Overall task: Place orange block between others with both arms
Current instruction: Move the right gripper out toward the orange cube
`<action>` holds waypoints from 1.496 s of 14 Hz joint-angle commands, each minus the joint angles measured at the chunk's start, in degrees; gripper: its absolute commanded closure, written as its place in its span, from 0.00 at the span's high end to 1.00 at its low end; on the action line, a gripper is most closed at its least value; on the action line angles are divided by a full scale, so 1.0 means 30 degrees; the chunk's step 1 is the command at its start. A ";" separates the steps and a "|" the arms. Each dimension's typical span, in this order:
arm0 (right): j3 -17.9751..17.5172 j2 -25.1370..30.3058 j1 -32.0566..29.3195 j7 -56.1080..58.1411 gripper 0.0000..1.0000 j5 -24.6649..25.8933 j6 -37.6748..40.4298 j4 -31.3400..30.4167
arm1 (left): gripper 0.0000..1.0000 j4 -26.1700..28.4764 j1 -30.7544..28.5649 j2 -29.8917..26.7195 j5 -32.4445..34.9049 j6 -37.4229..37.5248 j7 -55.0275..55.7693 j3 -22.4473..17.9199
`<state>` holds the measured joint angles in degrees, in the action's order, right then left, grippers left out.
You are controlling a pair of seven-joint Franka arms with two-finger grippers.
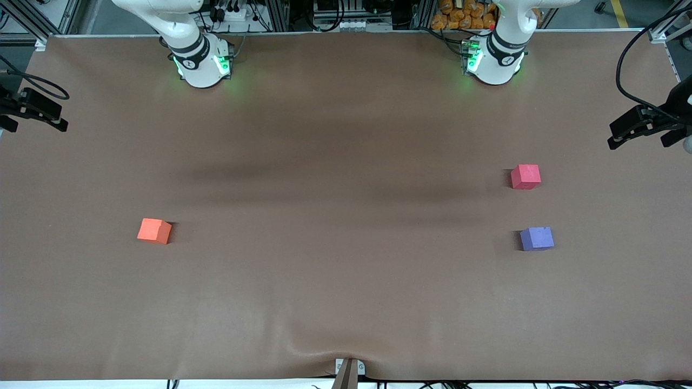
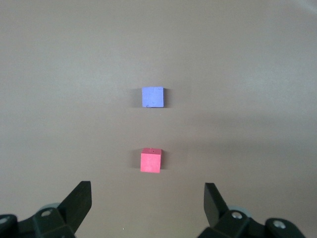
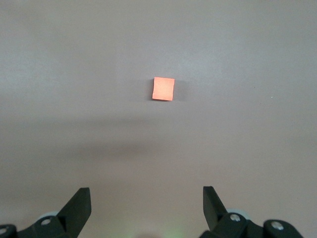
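The orange block [image 1: 154,230] lies alone on the brown table toward the right arm's end, and it also shows as the orange block [image 3: 163,89] ahead of my right gripper [image 3: 147,198]. That gripper hangs high above the table, open and empty. Toward the left arm's end sit the pinkish-red cube [image 1: 525,176] and the blue-purple cube [image 1: 537,238], a gap between them, the blue-purple one nearer the front camera. My left gripper [image 2: 147,198] is also open and empty, high over the table short of the pinkish-red cube [image 2: 150,160] and blue-purple cube [image 2: 152,96]. Both grippers show in the front view.
Both white arm bases [image 1: 203,62] [image 1: 494,59] stand along the table's edge farthest from the front camera. My black grippers [image 1: 32,108] [image 1: 643,127] reach in at each end of the table. The brown cover [image 1: 346,281] wrinkles at a small bracket [image 1: 348,370] on the near edge.
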<state>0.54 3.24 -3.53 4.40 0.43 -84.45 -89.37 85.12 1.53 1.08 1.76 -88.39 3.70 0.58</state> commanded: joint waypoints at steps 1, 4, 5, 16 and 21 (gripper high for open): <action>-0.0180 -0.0025 -0.0111 -0.0117 1.00 0.0119 0.0055 0.0143 | 1.00 -0.0279 -0.0098 -0.0040 -0.0325 0.0516 -0.0091 -0.0017; -0.0180 -0.0054 -0.0141 -0.0088 1.00 0.0089 -0.0004 0.0172 | 1.00 -0.0338 -0.0099 -0.0010 -0.0033 0.0518 -0.0295 -0.0046; -0.0180 -0.0054 -0.0141 -0.0088 1.00 0.0089 -0.0004 0.0172 | 1.00 -0.0367 -0.0070 -0.0010 -0.0061 0.0518 -0.0325 -0.0046; -0.0151 -0.0581 -0.0199 -0.0059 1.00 0.0119 -0.1963 -0.1406 | 1.00 -0.0162 0.0048 0.0166 -0.0354 0.0488 -0.0384 -0.0017; -0.0121 -0.1576 -0.0258 -0.0059 1.00 0.0265 -0.5385 -0.3952 | 1.00 -0.0104 0.0019 0.0166 -0.0354 0.0488 -0.0384 -0.0017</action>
<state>0.68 -1.05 -3.56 4.40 0.44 -96.45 -97.62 85.24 1.69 1.56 1.70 -87.58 3.70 0.64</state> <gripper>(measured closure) 0.000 0.000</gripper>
